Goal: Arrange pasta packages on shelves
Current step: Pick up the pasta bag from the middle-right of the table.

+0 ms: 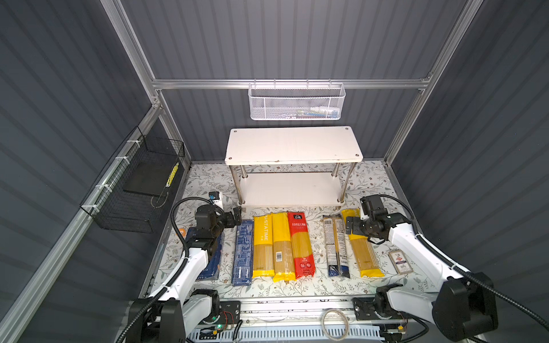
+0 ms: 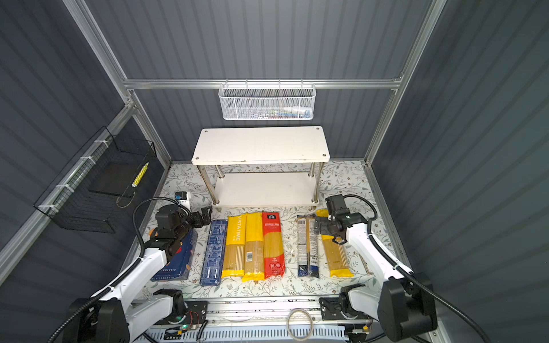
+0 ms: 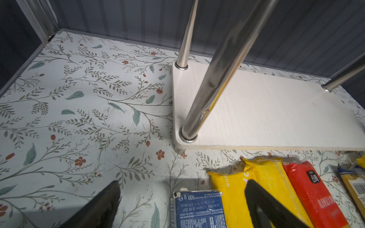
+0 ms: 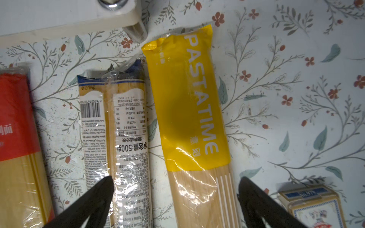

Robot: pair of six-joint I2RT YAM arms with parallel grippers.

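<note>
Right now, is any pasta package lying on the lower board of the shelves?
No, in a top view the lower board is bare, and all pasta packages lie on the table before it.

Both arms extended forward from the base. Left end effector [image 1: 236, 216] and right end effector [image 1: 350, 227]: jaws spread wide, nothing gripped. Right wrist apparently pitched downward; view foreshortened.
</note>
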